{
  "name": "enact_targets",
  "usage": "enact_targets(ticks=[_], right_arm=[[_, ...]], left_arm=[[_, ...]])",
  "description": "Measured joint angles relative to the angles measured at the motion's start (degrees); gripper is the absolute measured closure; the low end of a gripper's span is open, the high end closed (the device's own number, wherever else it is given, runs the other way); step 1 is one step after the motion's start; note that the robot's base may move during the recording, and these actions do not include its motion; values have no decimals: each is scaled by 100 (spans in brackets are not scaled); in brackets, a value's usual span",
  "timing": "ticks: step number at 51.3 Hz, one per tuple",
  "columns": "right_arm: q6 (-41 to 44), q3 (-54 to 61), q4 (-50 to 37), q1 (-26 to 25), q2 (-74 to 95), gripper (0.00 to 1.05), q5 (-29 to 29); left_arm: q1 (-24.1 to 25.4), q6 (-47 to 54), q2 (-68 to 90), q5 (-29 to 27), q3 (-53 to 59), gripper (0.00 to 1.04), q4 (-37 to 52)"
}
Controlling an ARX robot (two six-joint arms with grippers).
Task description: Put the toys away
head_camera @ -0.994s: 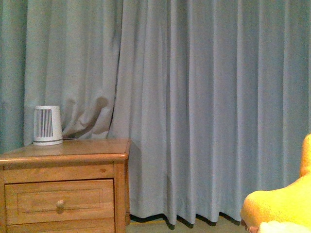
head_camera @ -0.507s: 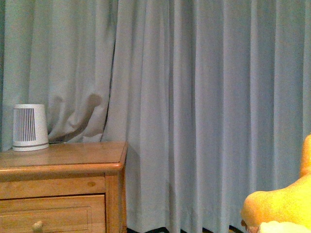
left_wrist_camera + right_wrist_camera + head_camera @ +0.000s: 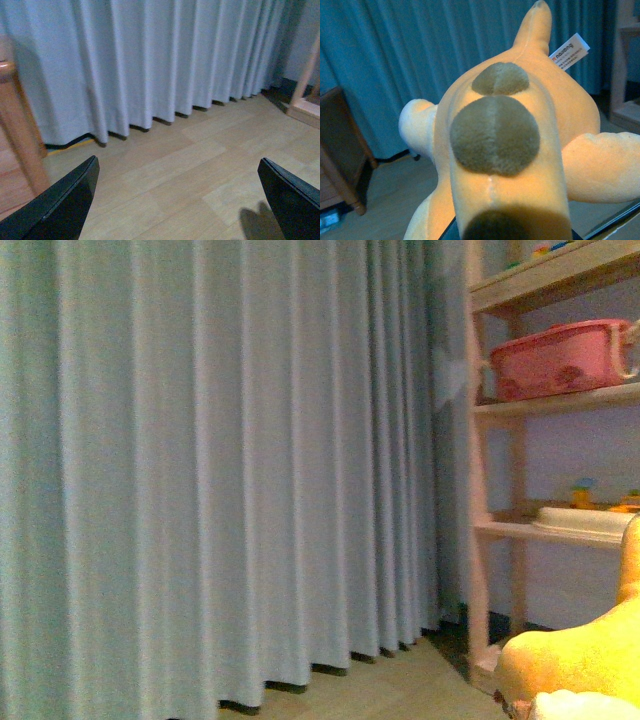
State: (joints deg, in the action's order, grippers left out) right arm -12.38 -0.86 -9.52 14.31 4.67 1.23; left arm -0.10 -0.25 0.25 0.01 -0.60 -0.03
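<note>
The plush animal [image 3: 520, 150] fills the right wrist view: orange, with round brown spots down its back, a thin tail and a white tag [image 3: 568, 51]. My right gripper [image 3: 512, 235] is shut on its body, and only dark bits of the fingers show beneath it. In the front view the same plush animal [image 3: 575, 660] shows as a yellow-orange lump in the lower right corner. My left gripper [image 3: 177, 200] hangs open above the wood floor, with nothing between its black fingers [image 3: 60, 205].
A grey-blue curtain [image 3: 220, 460] covers the wall. At the right stands a wooden shelf unit [image 3: 480, 490] holding a pink basket [image 3: 560, 358] and a white tray [image 3: 585, 523] one shelf lower. A wooden cabinet [image 3: 15, 130] stands by the curtain on the pale floor [image 3: 200, 150].
The front view has swung to the right: the wooden nightstand and white device have left the picture and the shelf unit has come in. The plush keeps its place in the corner.
</note>
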Motion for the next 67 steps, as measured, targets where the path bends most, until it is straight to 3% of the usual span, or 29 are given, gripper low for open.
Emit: enact_targets(ticks=[67], right_arm=[[7,-2,20,-15,-7,97,-79]], left_arm=[[-2,2,2,28,0,6,-7]])
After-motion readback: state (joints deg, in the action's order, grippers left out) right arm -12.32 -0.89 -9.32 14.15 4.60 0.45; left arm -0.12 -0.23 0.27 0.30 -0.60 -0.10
